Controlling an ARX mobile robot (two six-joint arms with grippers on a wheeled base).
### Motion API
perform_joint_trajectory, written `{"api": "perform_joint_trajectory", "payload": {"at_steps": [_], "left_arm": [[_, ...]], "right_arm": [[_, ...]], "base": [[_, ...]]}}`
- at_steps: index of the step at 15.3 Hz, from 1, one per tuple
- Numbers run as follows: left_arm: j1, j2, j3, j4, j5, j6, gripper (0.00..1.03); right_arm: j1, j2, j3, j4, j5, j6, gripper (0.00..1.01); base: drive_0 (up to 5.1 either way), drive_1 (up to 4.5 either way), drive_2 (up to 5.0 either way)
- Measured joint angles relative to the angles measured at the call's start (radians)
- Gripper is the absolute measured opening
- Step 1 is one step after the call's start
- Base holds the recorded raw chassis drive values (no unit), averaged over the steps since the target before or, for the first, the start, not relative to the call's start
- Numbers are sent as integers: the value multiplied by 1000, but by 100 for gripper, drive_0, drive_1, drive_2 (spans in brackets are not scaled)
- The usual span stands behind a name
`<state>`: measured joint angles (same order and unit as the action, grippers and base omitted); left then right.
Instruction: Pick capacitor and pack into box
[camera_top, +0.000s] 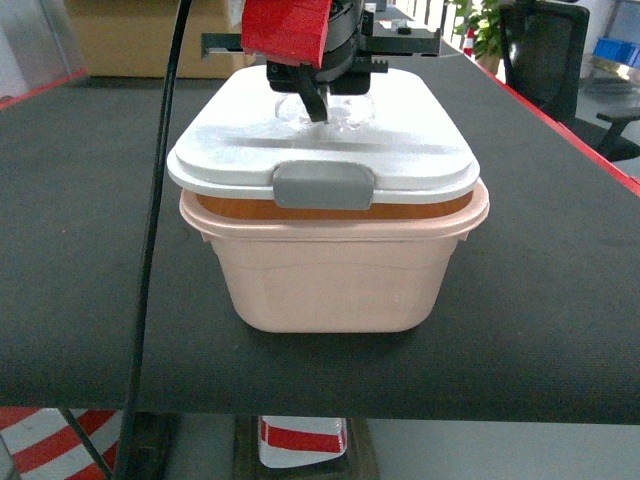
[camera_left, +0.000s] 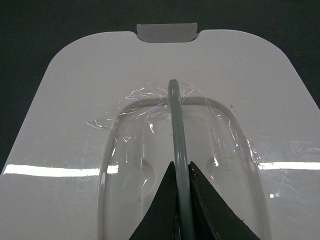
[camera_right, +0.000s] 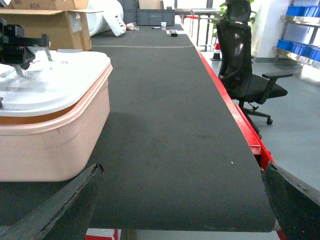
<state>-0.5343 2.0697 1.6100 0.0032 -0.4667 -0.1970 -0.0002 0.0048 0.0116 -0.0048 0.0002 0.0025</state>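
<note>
Left pincer closed narrow on the lid's grey handle; the two dark fingers pinch the raised bar from either side, directly over the middle of the lid. Grip placed at the handle's centre, presumably so the lid hangs level when lifted or set. Lid rests on the pink box but slightly high: an orange band shows under its front edge, and the grey front clasp appears unlatched. Clear film, crinkled, lies in the recess around the handle. Box stands on the dark worktop, near its front edge. Right pincer sits low to the right of the box, fingers spread wide, holding nothing. No capacitor visible; whether one is inside the box cannot be told.
</note>
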Motion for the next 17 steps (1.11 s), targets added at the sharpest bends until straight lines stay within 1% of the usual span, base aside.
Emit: {"api": "perform_joint_trajectory", "payload": {"at_steps": [2,3,5,6,7,8,9,10,11,12,14,16,17], "left_arm": [[0,0,0,-10,11,-7,3],[0,0,-2,-11,22,-6,9],[-6,0,-5,-5,30,-6,29],[-4,-6,-31,60,80,-18,63],[16,-114,-121,214,142,-35,96],[42,-447,-373,501,150,67,98],[116,-771,-815,790,154,222,98],[155,-859,-939,794,156,260,98],[192,-937,-1027,772,163,274,98],[220,-985,-1070,743,167,272,98],[248,-1030,-1108,716,171,270,98],[286,-1089,-1148,674,185,253,98],[294,-1101,-1157,668,187,252,98]], "right_arm": [[0,0,0,0,0,0,98],[0,0,0,0,0,0,98],[0,0,0,0,0,0,98],[0,0,0,0,0,0,98],[0,0,0,0,0,0,98],[0,0,0,0,0,0,98],[0,0,0,0,0,0,98],[0,0,0,0,0,0,98],[0,0,0,0,0,0,98],[0,0,0,0,0,0,98],[0,0,0,0,0,0,98],[0,0,0,0,0,0,98],[0,0,0,0,0,0,98]], "base": [[0,0,0],[0,0,0],[0,0,0],[0,0,0],[0,0,0],[0,0,0],[0,0,0],[0,0,0],[0,0,0],[0,0,0],[0,0,0],[0,0,0],[0,0,0]]}}
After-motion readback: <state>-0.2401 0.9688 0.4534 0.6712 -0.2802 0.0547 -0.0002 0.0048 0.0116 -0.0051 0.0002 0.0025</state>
